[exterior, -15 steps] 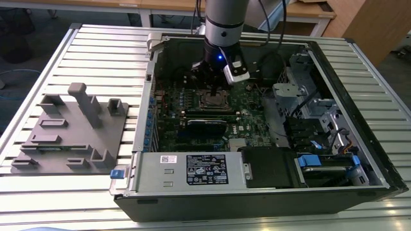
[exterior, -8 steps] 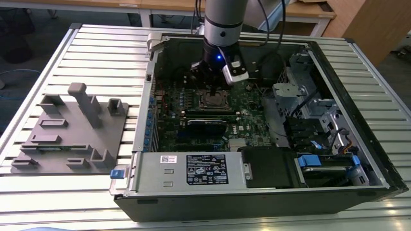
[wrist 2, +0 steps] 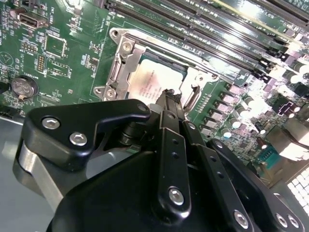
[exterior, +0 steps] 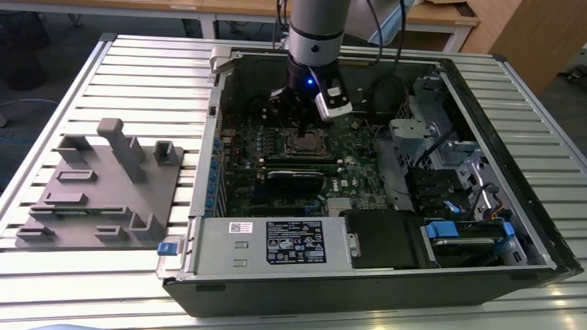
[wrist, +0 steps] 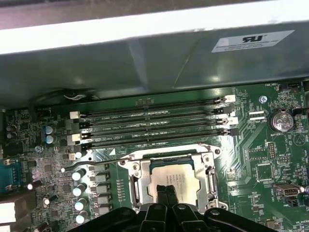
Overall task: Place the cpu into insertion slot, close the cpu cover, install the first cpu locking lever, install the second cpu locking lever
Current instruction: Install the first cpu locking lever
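- Slatted metal tabletop carries everything; open computer case lies on it, taking up the middle and the exterior view's right.
- Robot arm comes down from the far side into the case, over the far part of the board.
- Grey moulded fixture sits on the tabletop at the exterior view's left, just beside the case.
- Power supply sits along the near wall of the case.
- Green motherboard lies on the case floor.
- Long black memory slots run side by side, just beyond the socket's far edge.
- Hand: black fingers pressed together, no gap between them, nothing seen in their grip. Tips are low over the chip; cannot tell if they touch.
- The insertion slot sits in the far-middle part of the board, directly under the hand.
- The cpu cover lies flat over the socket, and its window frames the chip.
- The cpu is seated in the slot, silver-grey top showing through the cover window in both wrist views.
- Silvery locking lever runs along the socket's far edge; its end sticks out past a corner. Cannot tell if it is latched.
- Coin cell battery sits on the board, well apart from the socket.
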You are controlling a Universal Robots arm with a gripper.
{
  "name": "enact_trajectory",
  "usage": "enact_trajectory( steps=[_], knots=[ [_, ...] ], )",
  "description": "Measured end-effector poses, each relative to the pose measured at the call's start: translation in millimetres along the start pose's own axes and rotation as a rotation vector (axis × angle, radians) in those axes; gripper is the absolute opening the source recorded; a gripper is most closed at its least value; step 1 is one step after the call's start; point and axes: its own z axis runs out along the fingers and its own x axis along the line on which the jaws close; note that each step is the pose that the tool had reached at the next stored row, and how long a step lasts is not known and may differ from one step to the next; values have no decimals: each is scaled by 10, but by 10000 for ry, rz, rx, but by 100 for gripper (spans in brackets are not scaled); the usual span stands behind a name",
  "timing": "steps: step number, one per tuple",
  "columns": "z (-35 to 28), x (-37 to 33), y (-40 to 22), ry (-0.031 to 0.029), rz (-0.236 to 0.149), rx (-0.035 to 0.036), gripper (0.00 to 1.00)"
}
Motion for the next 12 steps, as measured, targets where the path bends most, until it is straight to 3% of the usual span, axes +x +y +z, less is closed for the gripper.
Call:
enact_trajectory(
  steps=[7, 12],
  knots=[
    [0, 74, -9, -12, -1, -2, 10],
    [-20, 78, -10, -11, -1, -18, 10]
  ],
)
